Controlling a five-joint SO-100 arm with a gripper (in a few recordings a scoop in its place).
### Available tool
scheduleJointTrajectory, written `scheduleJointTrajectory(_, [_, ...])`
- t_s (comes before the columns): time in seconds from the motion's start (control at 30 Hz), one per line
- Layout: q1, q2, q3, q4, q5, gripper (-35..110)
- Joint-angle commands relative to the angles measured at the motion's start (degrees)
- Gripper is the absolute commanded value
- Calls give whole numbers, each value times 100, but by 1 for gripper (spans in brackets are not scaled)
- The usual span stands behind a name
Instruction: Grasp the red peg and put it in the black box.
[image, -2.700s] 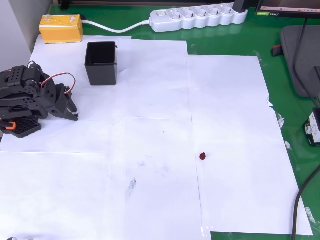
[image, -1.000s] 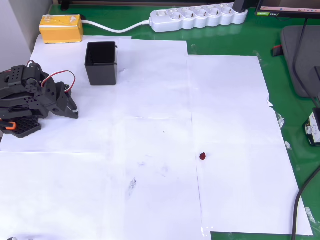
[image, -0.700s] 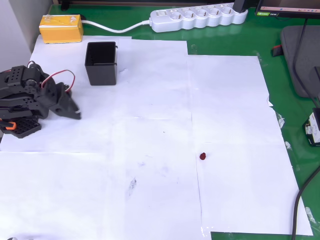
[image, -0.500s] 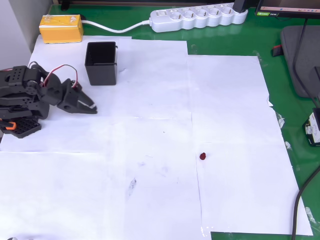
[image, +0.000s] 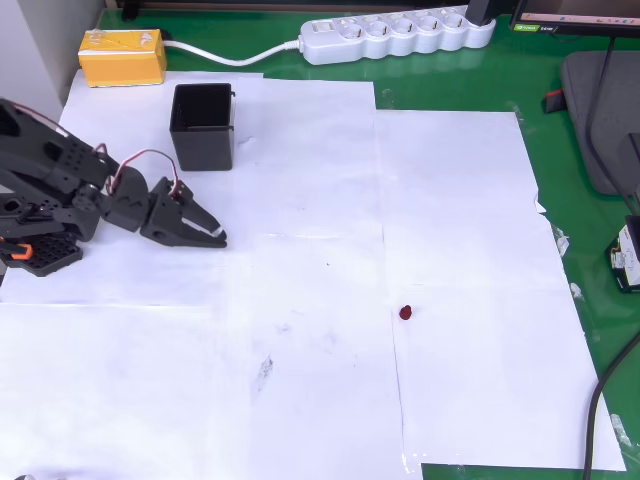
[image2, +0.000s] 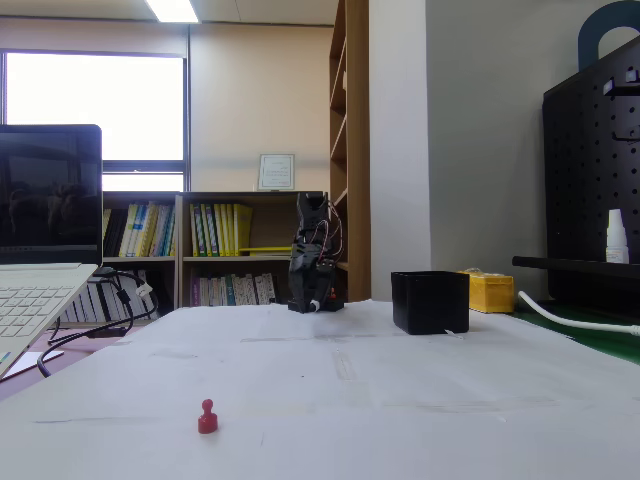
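Since the black two-finger gripper (image: 212, 237) looks nearly shut and empty, with the tiny dark red rounded peg (image: 406, 313) far beyond its fingertips on white paper and the square open-topped black plastic box (image: 202, 126) just beside them, I'd guess it could knock the little peg rolling if it arrives barely open.

overhead: looks straight down on whole table | fixed: low at table edge, facing arm | shared: white paper (image: 300, 300)

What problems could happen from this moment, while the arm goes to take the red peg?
The red peg is tiny and stands upright on loose paper, far from the gripper; closing fingers could knock it over or push it away. On the way back, the black box offers a small opening, so a drop could miss.
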Motion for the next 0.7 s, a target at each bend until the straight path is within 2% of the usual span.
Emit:
scheduleJointTrajectory(0.0, [149, 888, -422, -1090, -9, 0])
scheduleJointTrajectory(0.1, [211, 1890, -352, -2250, 202, 0])
scheduleJointTrajectory(0.23, [387, 3234, 158, -3023, 123, 0])
scheduleJointTrajectory(0.3, [431, 3937, 378, -3779, 229, 0])
scheduleJointTrajectory(0.47, [325, 4939, 1011, -4614, 387, 0])
scheduleJointTrajectory(0.67, [308, 5941, 2197, -5010, 483, 0])
